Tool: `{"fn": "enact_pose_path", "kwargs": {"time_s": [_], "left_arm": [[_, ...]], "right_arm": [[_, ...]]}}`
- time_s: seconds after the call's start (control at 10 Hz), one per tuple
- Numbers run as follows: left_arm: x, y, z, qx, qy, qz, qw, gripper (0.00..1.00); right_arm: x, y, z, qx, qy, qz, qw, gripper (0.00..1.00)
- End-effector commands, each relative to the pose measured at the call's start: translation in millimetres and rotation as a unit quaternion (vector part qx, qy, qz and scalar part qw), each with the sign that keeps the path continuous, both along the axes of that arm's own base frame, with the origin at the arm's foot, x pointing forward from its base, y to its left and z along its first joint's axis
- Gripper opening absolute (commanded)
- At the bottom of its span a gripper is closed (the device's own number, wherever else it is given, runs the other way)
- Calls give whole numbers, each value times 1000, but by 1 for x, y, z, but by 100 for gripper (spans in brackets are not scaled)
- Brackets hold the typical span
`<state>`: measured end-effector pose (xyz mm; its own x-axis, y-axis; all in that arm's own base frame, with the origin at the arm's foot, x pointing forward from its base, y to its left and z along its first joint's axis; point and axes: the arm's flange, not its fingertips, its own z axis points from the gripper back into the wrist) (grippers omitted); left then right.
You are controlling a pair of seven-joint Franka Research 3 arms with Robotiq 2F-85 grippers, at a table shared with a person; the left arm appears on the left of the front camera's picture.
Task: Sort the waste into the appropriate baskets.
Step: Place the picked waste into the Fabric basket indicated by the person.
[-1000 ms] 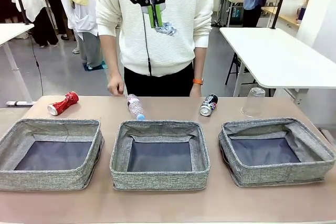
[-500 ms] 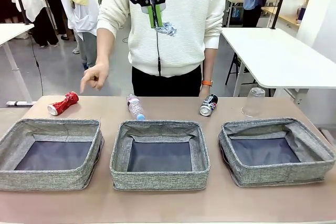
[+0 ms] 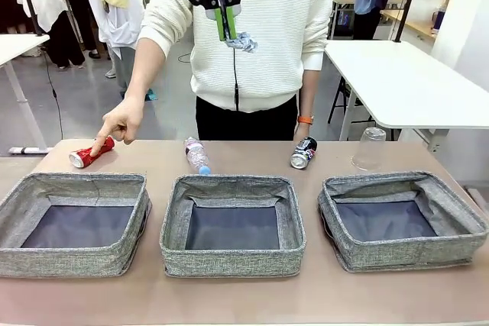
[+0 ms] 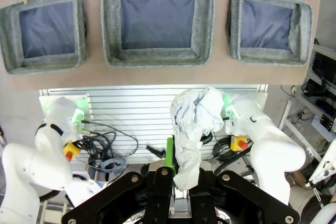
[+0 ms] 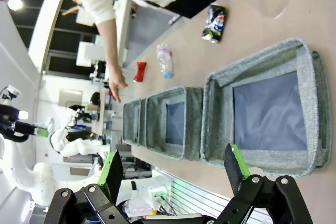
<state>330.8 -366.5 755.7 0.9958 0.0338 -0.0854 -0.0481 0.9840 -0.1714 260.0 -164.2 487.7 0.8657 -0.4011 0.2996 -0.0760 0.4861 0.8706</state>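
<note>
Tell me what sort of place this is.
Probably a robotics lab: white robot arms mounted on a slatted metal base, a plain white worktable off to the side, and three matching grey baskets lined up in a row for a sorting trial.

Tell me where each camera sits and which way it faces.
Front: robot's side of the table, facing the person; left gripper holds paper ball overhead.
Left wrist: high, looking down on three baskets; own fingers clamp the ball.
Right wrist: right side, rolled sideways, along the baskets; open right gripper below.
Shared: baskets in all three.
</note>
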Motion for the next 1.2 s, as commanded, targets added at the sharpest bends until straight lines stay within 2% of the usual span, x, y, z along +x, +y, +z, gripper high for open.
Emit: {"fn": "enact_pose_path", "kwargs": {"time_s": [0.0,0.3,0.6,0.7,0.8,1.0,1.1], "left_arm": [[-2,1,1,-8,-1,4,1000,6],[0,0,0,0,0,0,1000,6],[-2,115,-96,46,15,2,999,6],[-5,158,-131,59,10,46,997,6],[-4,199,-165,49,23,75,996,6],[5,276,-235,11,-4,172,985,6],[6,302,-264,0,-5,209,978,6]], "right_arm": [[3,-1,2,2,-15,3,1000,100],[3,-1,2,2,-15,3,1000,100],[3,-1,2,2,-15,3,1000,100],[3,-1,2,2,-15,3,1000,100],[3,-1,2,2,-15,3,1000,100],[3,-1,2,2,-15,3,1000,100],[3,-1,2,2,-15,3,1000,100]]}}
